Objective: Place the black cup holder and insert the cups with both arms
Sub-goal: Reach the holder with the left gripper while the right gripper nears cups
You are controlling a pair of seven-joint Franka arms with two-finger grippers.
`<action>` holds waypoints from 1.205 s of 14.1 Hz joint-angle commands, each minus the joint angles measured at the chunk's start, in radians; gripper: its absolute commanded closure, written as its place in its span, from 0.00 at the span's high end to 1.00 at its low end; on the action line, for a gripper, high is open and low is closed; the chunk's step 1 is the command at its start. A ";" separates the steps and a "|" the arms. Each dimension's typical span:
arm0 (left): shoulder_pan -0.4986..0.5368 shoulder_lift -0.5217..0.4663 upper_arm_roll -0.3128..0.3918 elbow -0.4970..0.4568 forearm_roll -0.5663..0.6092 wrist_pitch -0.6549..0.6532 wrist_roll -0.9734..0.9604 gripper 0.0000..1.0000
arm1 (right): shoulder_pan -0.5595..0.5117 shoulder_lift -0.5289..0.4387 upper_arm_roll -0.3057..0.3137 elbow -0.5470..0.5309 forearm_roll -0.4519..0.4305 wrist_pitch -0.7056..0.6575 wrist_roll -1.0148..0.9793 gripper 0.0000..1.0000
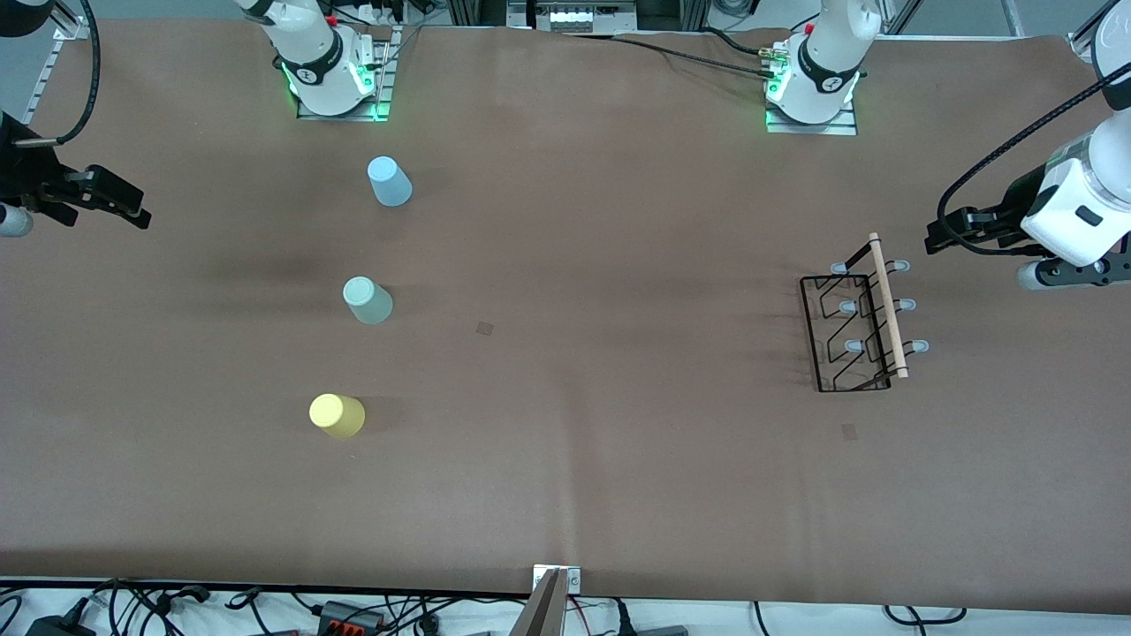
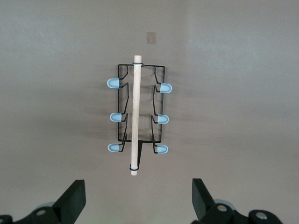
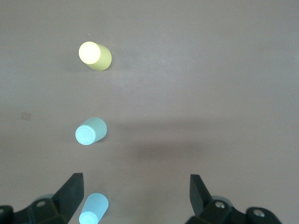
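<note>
Nothing gripped yet, so this looks like the opening step: fetch the rack.

The small black wire cup holder with a pale wooden rod handle and six light-blue-tipped prongs stands upright on the brown table toward the left arm's end.

The left gripper hovers at roughly 2 o'clock from the holder, jaws wide and holding nothing. The right gripper hovers at the right arm's end, jaws wide and empty too, waiting.

Three upside-down plastic tumblers sit in a row near it, well apart from the holder: light blue cup, pale mint cup, yellow cup.

Next, probably: left gripper lines up across the rod and closes on the handle.
</note>
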 commanded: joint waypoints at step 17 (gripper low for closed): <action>0.004 0.019 -0.008 -0.461 0.003 0.540 0.056 0.98 | 0.096 0.222 0.000 0.020 0.007 0.053 0.025 1.00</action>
